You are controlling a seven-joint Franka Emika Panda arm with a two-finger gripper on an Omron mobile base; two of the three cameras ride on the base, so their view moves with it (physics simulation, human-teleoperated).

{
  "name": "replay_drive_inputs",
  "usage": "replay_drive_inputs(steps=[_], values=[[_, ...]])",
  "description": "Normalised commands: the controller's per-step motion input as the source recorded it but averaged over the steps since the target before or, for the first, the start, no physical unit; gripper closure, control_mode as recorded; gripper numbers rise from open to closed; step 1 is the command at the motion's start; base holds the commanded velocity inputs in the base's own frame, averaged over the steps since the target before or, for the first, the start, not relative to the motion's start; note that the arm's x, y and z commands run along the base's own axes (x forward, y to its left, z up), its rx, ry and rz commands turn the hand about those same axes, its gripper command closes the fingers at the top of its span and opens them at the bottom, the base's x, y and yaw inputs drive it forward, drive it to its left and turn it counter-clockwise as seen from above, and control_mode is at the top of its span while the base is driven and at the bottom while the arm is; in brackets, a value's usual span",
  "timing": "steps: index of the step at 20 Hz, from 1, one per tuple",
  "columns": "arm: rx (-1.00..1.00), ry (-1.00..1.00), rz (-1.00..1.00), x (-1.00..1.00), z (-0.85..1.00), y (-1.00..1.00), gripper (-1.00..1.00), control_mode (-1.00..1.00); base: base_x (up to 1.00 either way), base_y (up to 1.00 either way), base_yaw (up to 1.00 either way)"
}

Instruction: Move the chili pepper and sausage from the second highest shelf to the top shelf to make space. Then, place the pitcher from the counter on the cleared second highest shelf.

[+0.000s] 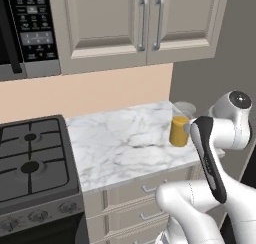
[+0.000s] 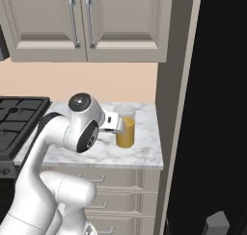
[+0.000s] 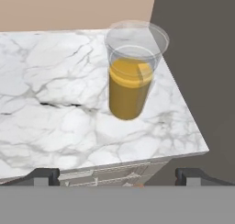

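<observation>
The pitcher [image 3: 133, 71] is being seen upright near the right back corner of the counter [image 3: 55, 103], straight ahead of the gripper [image 3: 117, 176], its long axis vertical. The jaws are being held wide apart and empty, short of the counter's front edge. The fridge shelves are being lost in darkness at the right.

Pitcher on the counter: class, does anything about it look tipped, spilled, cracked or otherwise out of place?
Nothing stands out. The pitcher stands upright on the marble counter near its right end, beside the dark wall. Its orange liquid sits level inside, with no puddle around it. The hand is open and apart from it.
</observation>
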Motion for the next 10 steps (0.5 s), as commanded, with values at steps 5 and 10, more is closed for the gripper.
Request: replay_drive_inputs(steps=[5,10], values=[[0.00,0.00,0.00,0.25,-0.26,-0.17,-1.00,-1.00,0.00,0.00,0.00],[0.00,0.00,0.00,0.27,-0.22,-0.19,-1.00,-1.00,0.00,0.00,0.00]])
